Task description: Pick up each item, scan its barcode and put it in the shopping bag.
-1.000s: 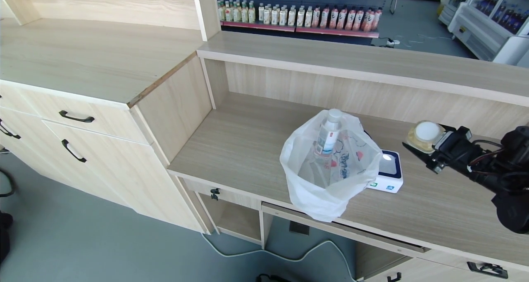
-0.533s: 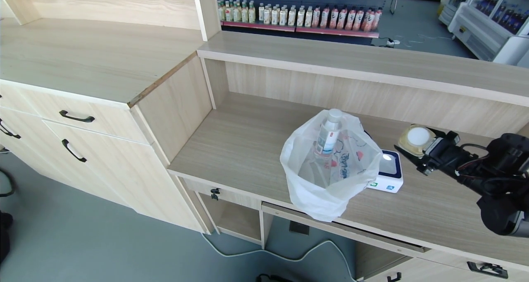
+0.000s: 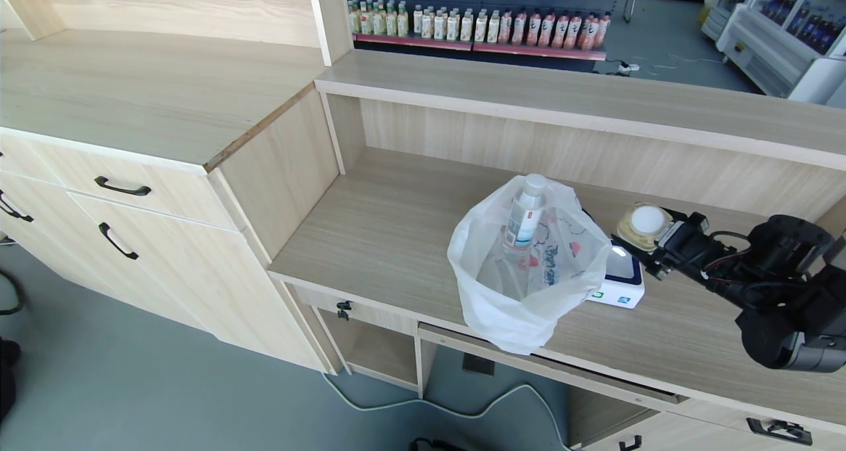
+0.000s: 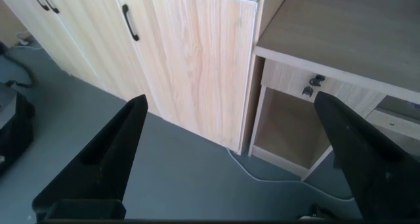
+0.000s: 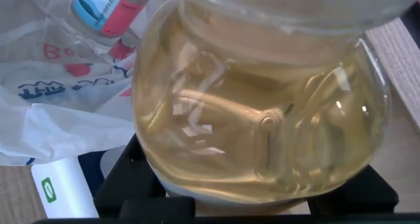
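Right gripper (image 3: 651, 243) clasps a white-capped jar (image 3: 646, 221) near the scanner (image 3: 625, 283) part-hidden by the shopping bag (image 3: 502, 309); left gripper (image 4: 230, 106) gapes.

Clear jar (image 3: 642, 224): rounded glass body, white lid, pale yellow contents. It's held by the right gripper (image 3: 654, 243), jaws clamped on its sides, lid facing up, just by the back right corner of the scanner (image 3: 624, 284). The scanner is a small white box with a dark blue top and a lit window, on the counter (image 3: 396, 239), touching the right side of the shopping bag (image 3: 509, 319). The bag is thin white plastic with a print, mouth open, standing near the counter's front edge. A clear bottle (image 3: 525, 214) with a white cap and red-white label stands inside the bag, leaning slightly.
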{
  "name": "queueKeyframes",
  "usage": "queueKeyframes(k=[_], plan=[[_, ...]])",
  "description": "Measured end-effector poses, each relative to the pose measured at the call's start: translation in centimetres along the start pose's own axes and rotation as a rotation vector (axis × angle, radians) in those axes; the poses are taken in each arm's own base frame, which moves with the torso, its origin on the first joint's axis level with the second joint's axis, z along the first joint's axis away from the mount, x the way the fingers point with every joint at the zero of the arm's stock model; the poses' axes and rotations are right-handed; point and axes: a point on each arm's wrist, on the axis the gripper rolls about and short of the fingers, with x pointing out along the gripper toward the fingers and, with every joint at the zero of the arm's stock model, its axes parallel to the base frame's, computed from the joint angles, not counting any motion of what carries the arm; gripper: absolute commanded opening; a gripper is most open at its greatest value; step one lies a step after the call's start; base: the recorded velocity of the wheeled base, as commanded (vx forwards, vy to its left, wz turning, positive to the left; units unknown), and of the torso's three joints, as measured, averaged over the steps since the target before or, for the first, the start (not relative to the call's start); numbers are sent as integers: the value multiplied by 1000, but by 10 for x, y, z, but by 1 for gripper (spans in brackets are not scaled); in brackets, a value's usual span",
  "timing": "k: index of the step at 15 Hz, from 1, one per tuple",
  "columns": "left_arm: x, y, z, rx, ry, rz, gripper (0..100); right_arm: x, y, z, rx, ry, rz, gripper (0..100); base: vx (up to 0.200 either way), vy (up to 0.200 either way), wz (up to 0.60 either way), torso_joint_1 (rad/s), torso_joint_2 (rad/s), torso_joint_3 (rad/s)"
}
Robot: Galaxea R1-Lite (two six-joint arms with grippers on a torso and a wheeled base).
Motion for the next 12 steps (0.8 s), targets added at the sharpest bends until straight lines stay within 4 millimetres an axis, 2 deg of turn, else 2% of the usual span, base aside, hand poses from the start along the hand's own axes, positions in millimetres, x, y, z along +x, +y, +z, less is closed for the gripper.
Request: queueKeyframes(k=[6, 12], plan=[[0, 0, 0, 0, 0, 0, 100, 18, 2, -3, 18, -39, -7, 0, 0, 0, 0, 0, 0, 0], [0, 0, 0, 0, 0, 0, 100, 28, 9, -7, 22, -52, 4, 0, 0, 0, 0, 0, 0, 0]])
